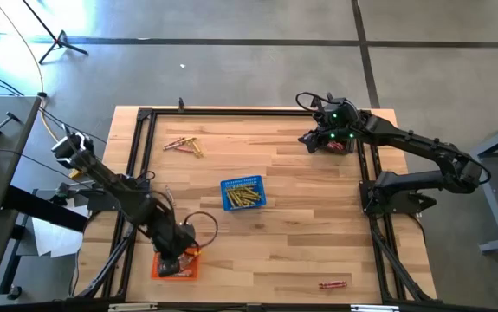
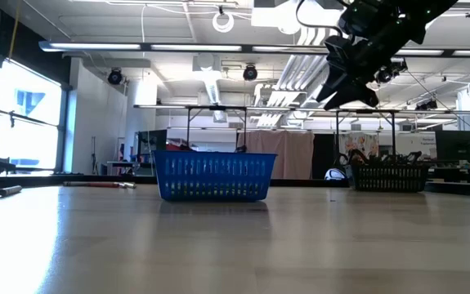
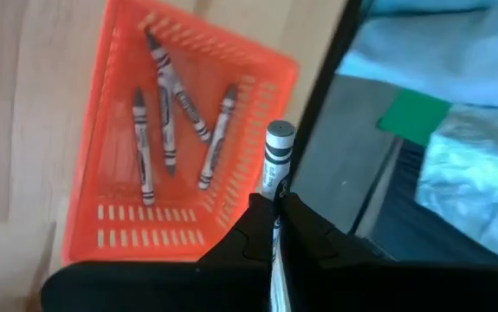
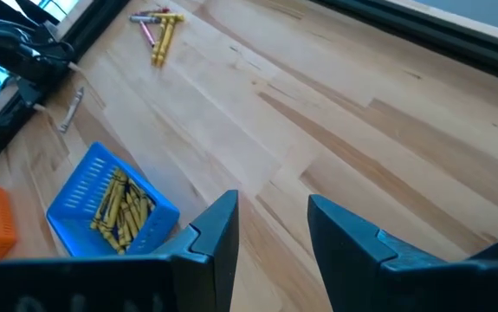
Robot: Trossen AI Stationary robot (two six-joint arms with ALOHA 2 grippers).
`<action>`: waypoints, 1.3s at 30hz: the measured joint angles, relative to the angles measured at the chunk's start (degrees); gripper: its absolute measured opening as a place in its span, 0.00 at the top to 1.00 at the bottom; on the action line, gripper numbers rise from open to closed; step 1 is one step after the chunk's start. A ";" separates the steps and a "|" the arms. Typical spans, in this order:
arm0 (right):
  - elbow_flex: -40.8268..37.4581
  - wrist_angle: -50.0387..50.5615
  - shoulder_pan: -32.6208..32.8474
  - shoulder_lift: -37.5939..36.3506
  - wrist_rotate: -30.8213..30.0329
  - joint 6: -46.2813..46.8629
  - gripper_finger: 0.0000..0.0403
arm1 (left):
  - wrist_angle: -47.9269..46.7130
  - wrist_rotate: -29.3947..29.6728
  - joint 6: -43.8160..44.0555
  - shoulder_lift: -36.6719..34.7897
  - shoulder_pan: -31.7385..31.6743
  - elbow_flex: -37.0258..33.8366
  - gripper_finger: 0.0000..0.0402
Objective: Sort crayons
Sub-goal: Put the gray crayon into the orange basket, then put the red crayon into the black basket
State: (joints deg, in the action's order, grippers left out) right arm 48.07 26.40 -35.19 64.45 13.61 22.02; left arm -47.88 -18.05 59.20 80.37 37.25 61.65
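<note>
At the near left of the desk [image 1: 300,225], the left pincer [image 3: 276,201] hangs over the orange basket [image 3: 257,65], pinching one crayon [image 3: 276,156] upright between its pressed-together tips, the paper-wrapped end poking up. Four crayons already lie in that basket. A small loose bunch of crayons [image 1: 184,146] sits farther back on the left, yellow and pink mixed. In the middle stands the blue basket [image 1: 243,193], filled with yellow crayons. Near the front, right of centre, one red crayon [image 1: 333,284] lies alone. At the far right the right pincer [image 4: 270,227] hovers over the dark basket [image 2: 390,177], its fingers spread and holding nothing.

Crayons are light, stiff little sticks, but wax snaps under a hard squeeze and the paper sleeve can slide. The safest hold is probably across the middle, on the wrapper, with gentle pressure; those in the bunch touch each other, so picking an outer one first looks easier.
</note>
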 joint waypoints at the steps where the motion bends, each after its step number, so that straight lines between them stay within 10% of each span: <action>1: 0.00 0.23 0.01 0.00 0.01 0.00 0.69 | 0.04 0.01 0.79 1.18 0.29 0.00 0.99; 12: 0.00 0.82 1.53 0.00 0.08 -2.45 0.69 | 0.97 0.73 9.77 6.80 -1.08 0.00 0.89; 23: 0.00 0.72 3.94 0.00 0.08 -6.03 0.69 | 5.69 17.27 1.89 6.87 -3.65 0.04 0.75; 29: 0.00 -1.09 3.70 0.00 -0.01 -6.03 0.69 | -0.92 33.97 -11.17 6.87 -16.28 0.09 0.74; 39: 0.00 -1.86 3.68 0.09 -6.85 -6.05 0.69 | -7.85 35.83 -32.76 6.87 -48.78 0.08 0.74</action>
State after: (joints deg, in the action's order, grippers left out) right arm 48.07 24.55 -31.51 64.53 6.77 15.97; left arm -55.72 17.78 26.44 87.24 -11.53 61.72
